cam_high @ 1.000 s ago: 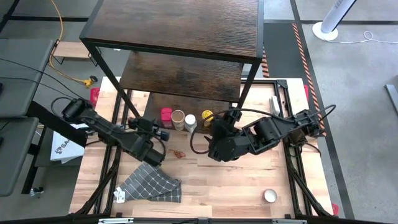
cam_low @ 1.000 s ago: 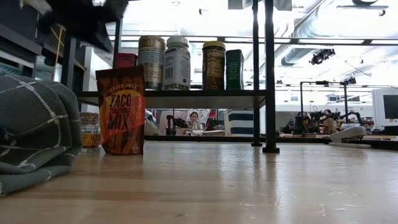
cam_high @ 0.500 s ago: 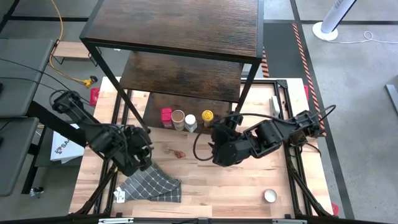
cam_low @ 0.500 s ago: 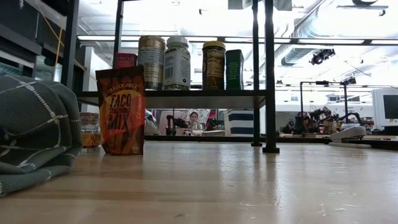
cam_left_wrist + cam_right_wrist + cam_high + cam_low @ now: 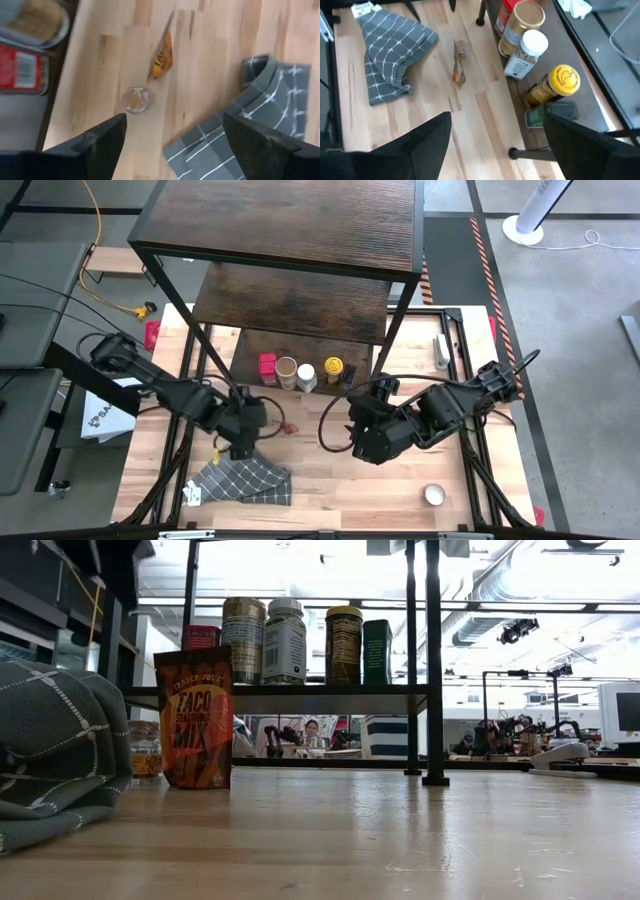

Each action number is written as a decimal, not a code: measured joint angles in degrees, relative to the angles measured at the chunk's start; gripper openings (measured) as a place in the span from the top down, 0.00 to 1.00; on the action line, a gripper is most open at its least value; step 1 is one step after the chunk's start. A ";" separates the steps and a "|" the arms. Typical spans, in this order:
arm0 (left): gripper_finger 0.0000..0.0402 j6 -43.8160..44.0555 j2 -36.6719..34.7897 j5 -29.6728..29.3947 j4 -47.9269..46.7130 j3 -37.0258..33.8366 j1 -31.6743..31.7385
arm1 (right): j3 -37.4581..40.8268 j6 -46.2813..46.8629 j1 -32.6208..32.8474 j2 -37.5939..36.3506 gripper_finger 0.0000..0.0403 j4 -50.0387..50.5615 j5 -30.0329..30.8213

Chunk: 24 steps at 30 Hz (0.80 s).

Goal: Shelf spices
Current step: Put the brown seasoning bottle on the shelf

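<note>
**A:** Dark wood boards on a black frame, that's the shelf (image 5: 290,220). Where do the spices sit?

**B:** Five stand upright in a row along the front edge of its lowest tier: red tin (image 5: 267,368), tan-lidded jar (image 5: 287,370), white-lidded bottle (image 5: 306,375), yellow-lidded jar (image 5: 333,368) and dark green tin (image 5: 551,114).

**A:** And off the shelf?

**B:** The taco seasoning packet (image 5: 195,718) stands on the table near the shelf's front. Its long axis is vertical and its thin top edge runs roughly along the shelf's front. A small glass jar (image 5: 136,100) stands just beside it.

**A:** Grippers?

**B:** The left gripper (image 5: 173,120) hangs above the table in front of the shelf, over the edge of the grey checked cloth (image 5: 245,480), fingers spread wide and holding nothing. The right gripper (image 5: 497,117) hovers in front of the shelf's yellow-lid end, fingers also apart and empty.

**A:** Room to move?

**B:** Bare tabletop lies in front of the shelf, beyond the cloth.
</note>
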<state>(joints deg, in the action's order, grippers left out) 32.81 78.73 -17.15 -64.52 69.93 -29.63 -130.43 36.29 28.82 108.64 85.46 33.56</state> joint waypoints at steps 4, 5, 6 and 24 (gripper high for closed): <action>0.18 -4.19 2.16 2.05 3.32 -1.09 0.86 | 0.00 3.55 1.31 0.00 0.23 0.12 0.39; 0.18 -4.39 2.07 2.55 5.14 -2.23 0.88 | 0.00 4.19 1.61 0.00 0.23 0.22 0.45; 0.18 -3.99 1.70 3.52 7.00 -3.73 0.90 | 0.00 5.00 1.99 0.00 0.23 0.56 0.46; 0.18 -19.19 -0.81 1.44 14.86 -10.59 3.91 | 0.00 15.91 5.39 0.04 0.23 4.56 4.80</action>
<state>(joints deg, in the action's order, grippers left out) 13.62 77.92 -15.71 -49.66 59.34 -25.71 -130.43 52.20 34.22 108.68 90.02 38.37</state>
